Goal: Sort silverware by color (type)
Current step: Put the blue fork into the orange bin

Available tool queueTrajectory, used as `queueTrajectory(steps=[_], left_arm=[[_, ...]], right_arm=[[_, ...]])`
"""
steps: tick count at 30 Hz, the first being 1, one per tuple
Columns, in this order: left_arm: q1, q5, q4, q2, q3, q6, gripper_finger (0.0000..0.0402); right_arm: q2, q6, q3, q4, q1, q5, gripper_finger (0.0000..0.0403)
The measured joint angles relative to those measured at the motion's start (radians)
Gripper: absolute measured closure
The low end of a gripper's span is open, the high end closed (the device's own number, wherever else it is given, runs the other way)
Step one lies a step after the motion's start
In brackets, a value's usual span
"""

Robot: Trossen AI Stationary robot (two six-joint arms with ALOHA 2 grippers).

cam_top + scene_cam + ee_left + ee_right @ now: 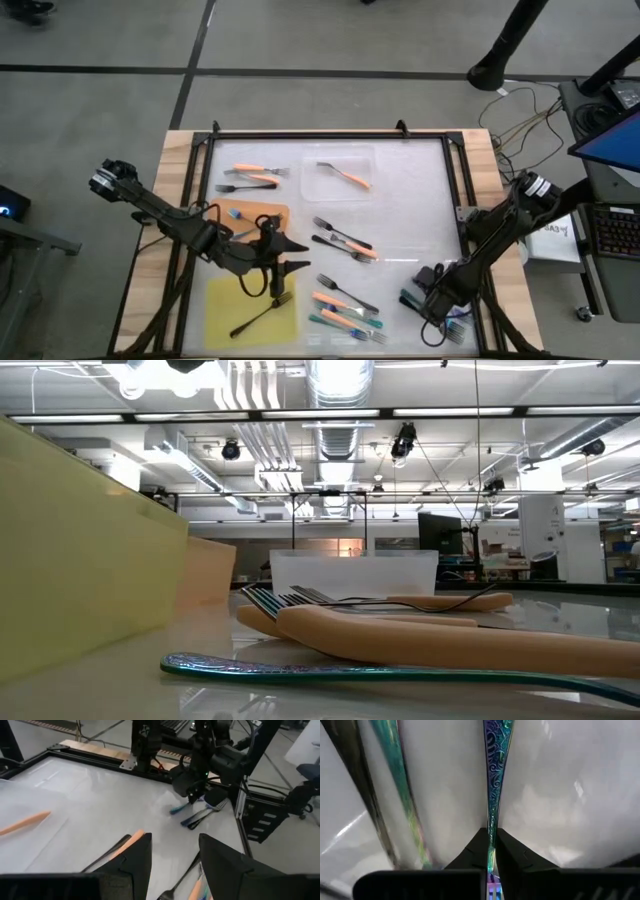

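Forks: you've got them scattered over the white table — orange handles, teal handles, all-black ones, thin tines.
Right gripper: clamped tight on a teal fork, down at the table's near right corner; your fingers meet on its slim handle.
Teal fork: iridescent blue-green, embossed with a swirling pattern, narrowing toward your grip. A second teal handle lies just beside it.
Left gripper: jaws partly open, nothing in them, hanging at the seam between the orange mat and the yellow mat.
Yellow mat: one black fork lies on it.
Tray: clear, at the far middle, one orange fork inside.
Near edge: a cluster of orange and teal forks lies between your two grippers.
Far left: two orange forks and a black one sit beside the tray.
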Motion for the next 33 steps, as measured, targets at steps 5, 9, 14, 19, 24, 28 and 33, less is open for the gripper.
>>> queueTrajectory(steps=[5,9,14,19,24,28,33], left_arm=[[0.000,-0.030,0.011,0.032,0.000,0.000,0.0258],[0.005,-0.034,0.061,0.084,0.000,0.000,0.0258],[0.007,-0.034,0.247,0.192,-0.001,0.085,0.0258],[0.012,-0.047,0.504,0.301,0.020,0.293,0.0258],[0.026,-0.239,0.622,0.380,0.077,0.431,0.0258],[0.060,-0.335,0.665,0.429,0.142,0.514,0.0258],[0.107,-0.336,0.669,0.472,0.235,0.558,0.0258]], right_arm=[[-0.079,-0.020,0.028,-0.030,-0.019,0.198,0.0393],[-0.153,-0.070,0.050,-0.030,-0.048,0.484,0.0393],[-0.210,-0.225,0.090,-0.020,-0.068,0.886,0.0394],[-0.203,-0.433,0.147,0.046,-0.089,1.176,0.0394],[-0.158,-0.699,0.204,0.170,-0.107,1.337,0.0394],[-0.096,-0.892,0.254,0.218,-0.118,1.441,0.0394],[-0.004,-1.040,0.326,0.211,-0.150,1.507,0.0394]])
